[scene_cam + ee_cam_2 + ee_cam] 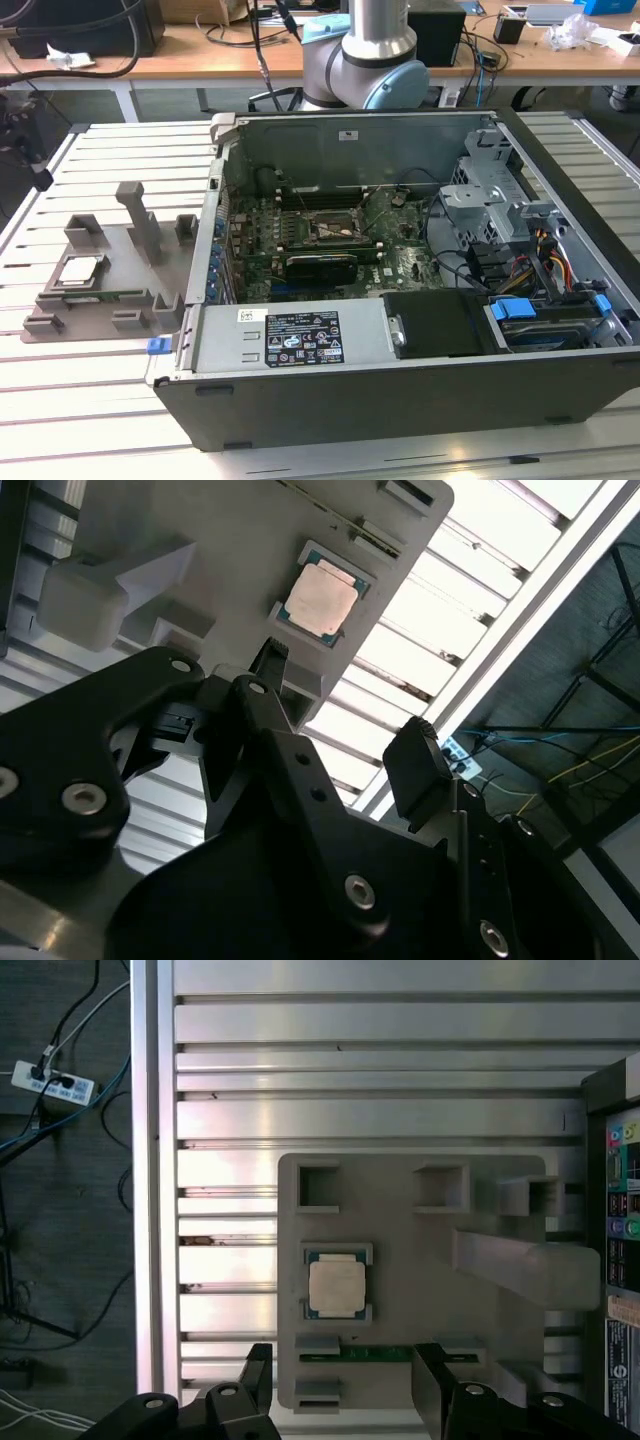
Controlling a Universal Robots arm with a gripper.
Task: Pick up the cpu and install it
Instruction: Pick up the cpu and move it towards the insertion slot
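The cpu [80, 270] is a small silver square lying flat in a recess of the grey fixture tray [130, 285], at the exterior view's left, beside the open computer case. Both wrist views look down on the cpu [337, 1286] [320, 598] from above. My gripper [345, 1380] [345, 715] hovers well above the tray, open, with its black fingers [255, 1370] spread wide and nothing between them. The dark socket [335, 232] sits in the middle of the green motherboard inside the case.
The open computer case [400, 400] holds cables, a drive cage [490, 200] and a grey power supply. The tray carries upright blocks [140, 220] near the cpu. The slatted aluminium table [380, 1060] ends at an edge, with floor cables [50, 1080] beyond.
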